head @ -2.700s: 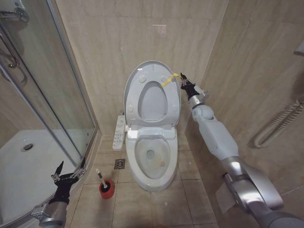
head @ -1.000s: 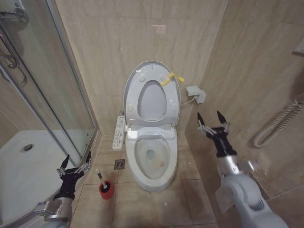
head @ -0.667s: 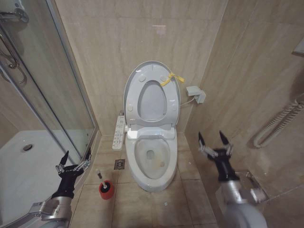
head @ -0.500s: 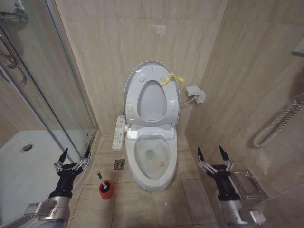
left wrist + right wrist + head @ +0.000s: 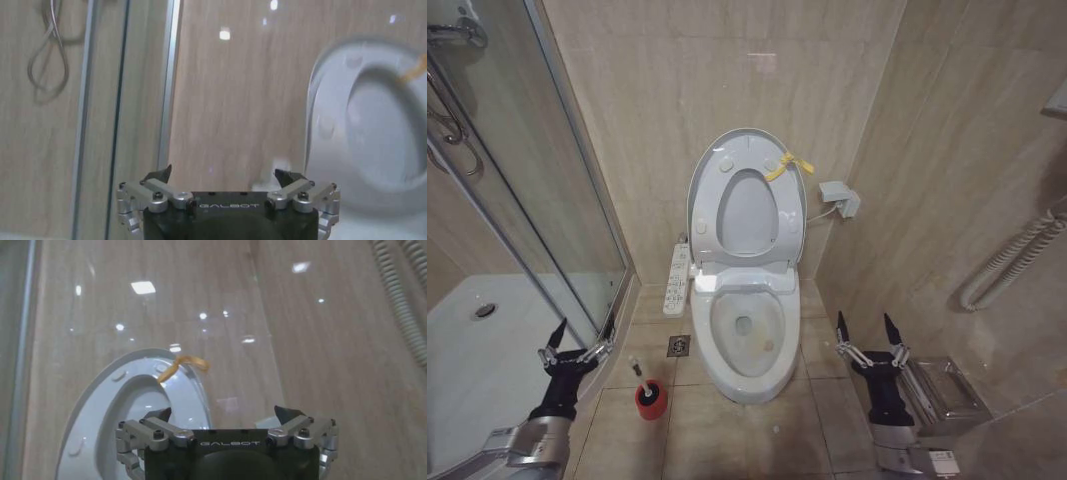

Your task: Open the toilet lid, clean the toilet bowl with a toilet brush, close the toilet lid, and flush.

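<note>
Toilet lid (image 5: pixel 712 170) is standing upright against the tiled wall, yellow ribbon tag at its upper edge; glossy white oval, likely resting past its balance point. Toilet bowl (image 5: pixel 749 365) is lying exposed, smooth ceramic, dark drain at bottom.

Right gripper (image 5: pixel 865 336) is hovering low beside the bowl, fingers spread, holding nothing.

Left gripper (image 5: pixel 580 339) is hanging released, toilet brush (image 5: pixel 638 372) just beyond its fingertips, thin white stick upright in the red holder (image 5: pixel 652 398).

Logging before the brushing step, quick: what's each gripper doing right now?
Left gripper: open, empty, low beside the toilet brush.
Right gripper: open, empty, low to the right of the toilet bowl.
</note>
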{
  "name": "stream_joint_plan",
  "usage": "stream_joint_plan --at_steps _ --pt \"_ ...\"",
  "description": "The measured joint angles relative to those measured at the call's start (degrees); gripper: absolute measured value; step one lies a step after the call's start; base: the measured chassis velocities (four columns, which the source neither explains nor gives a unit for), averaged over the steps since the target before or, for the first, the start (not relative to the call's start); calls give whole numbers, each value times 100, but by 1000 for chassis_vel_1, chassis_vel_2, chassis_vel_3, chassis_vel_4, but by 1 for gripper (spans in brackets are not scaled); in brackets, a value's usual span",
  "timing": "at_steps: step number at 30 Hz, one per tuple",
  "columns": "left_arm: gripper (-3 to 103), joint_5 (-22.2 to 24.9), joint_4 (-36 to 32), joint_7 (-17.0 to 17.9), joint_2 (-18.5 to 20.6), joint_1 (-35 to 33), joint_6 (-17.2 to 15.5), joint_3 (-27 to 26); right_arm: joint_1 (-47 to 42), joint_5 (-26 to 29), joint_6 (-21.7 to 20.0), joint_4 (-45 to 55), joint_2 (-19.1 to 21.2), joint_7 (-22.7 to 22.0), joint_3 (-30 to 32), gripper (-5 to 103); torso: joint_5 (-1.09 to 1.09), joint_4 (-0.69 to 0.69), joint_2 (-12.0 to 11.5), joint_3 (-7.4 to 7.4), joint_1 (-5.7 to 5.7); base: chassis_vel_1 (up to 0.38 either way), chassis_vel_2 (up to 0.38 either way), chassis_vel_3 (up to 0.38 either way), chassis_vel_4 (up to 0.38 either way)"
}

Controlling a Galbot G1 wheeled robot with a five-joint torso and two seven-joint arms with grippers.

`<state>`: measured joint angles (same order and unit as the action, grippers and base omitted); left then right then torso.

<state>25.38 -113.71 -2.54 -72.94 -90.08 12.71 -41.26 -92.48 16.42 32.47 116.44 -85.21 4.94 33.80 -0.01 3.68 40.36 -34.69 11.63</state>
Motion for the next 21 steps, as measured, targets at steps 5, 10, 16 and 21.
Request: stream_joint_plan --at_steps 5,10,16,21 --pt "100 -298 786 -49 79 218 98 137 164 -77 37 -180 -43 64 -100 100 0 -1 0 0 0 0 0 0 0" --pt "100 -425 1737 -738 97 522 595 141 295 -76 107 -401 -34 188 -143 100 0 -2 0 0 0 0 0 0 0" --pt "100 -173 2809 -2066 131 977 1095 51 370 38 152 -558 78 239 -130 100 1 -1 0 0 1 0 0 0 0" --pt "100 -168 3466 -2320 41 1284 1263 9 549 81 171 -821 191 248 -183 100 1 -1 0 0 0 0 0 0 0"
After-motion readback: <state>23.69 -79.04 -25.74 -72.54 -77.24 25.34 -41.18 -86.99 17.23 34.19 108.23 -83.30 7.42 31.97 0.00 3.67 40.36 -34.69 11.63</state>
